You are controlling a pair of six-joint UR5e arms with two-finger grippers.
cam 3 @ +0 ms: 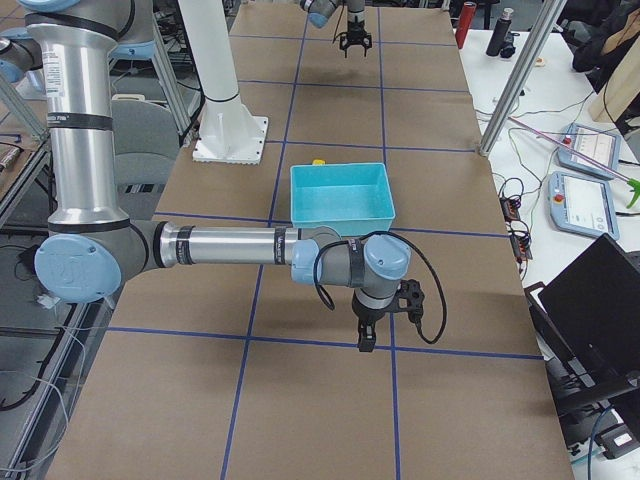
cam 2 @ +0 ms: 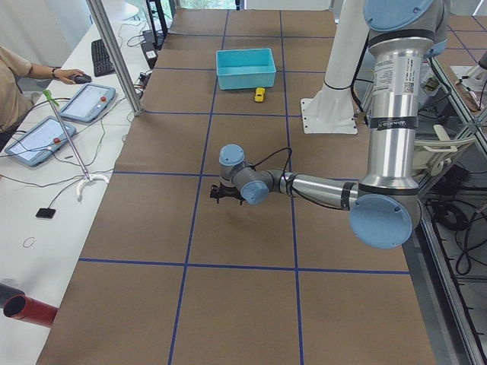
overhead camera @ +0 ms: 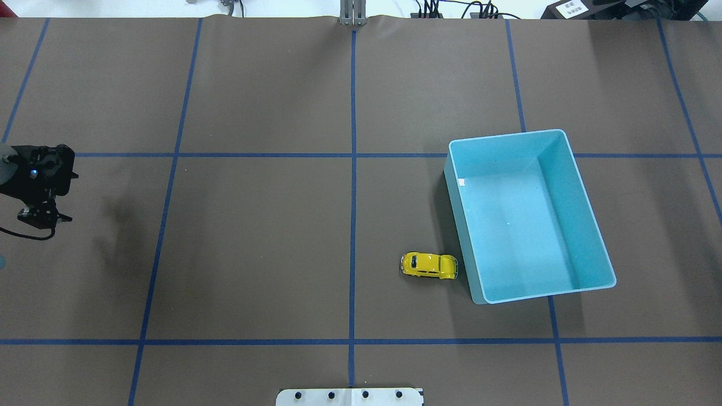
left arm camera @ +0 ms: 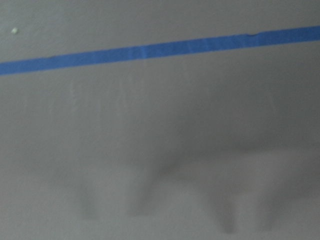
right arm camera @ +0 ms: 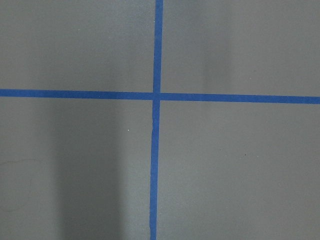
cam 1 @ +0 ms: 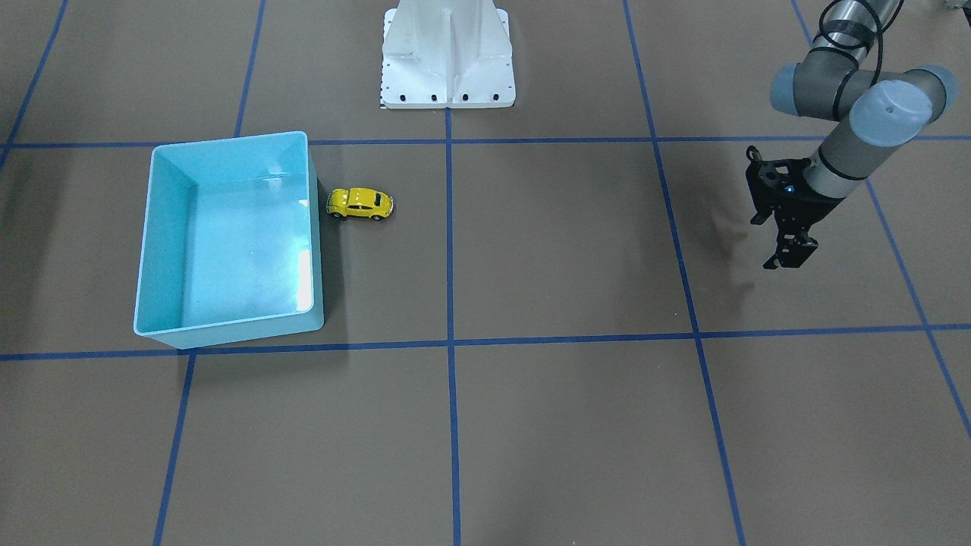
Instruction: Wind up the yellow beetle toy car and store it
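The yellow beetle toy car (cam 1: 359, 203) stands on its wheels on the brown table, right beside the outer wall of the light blue bin (cam 1: 227, 142); it also shows in the overhead view (overhead camera: 428, 265). The bin (overhead camera: 507, 136) is empty. My left gripper (cam 1: 789, 258) hangs open and empty over the table far from the car, at the left edge of the overhead view (overhead camera: 39, 219). My right gripper (cam 3: 367, 340) shows only in the exterior right view, low over the table on the bin's other side; it is open.
The robot's white base plate (cam 1: 447, 83) stands at the table's edge on the robot's side. Blue tape lines (overhead camera: 353, 225) divide the brown table. Monitors, pendants and cables lie on the side bench (cam 3: 585, 170).
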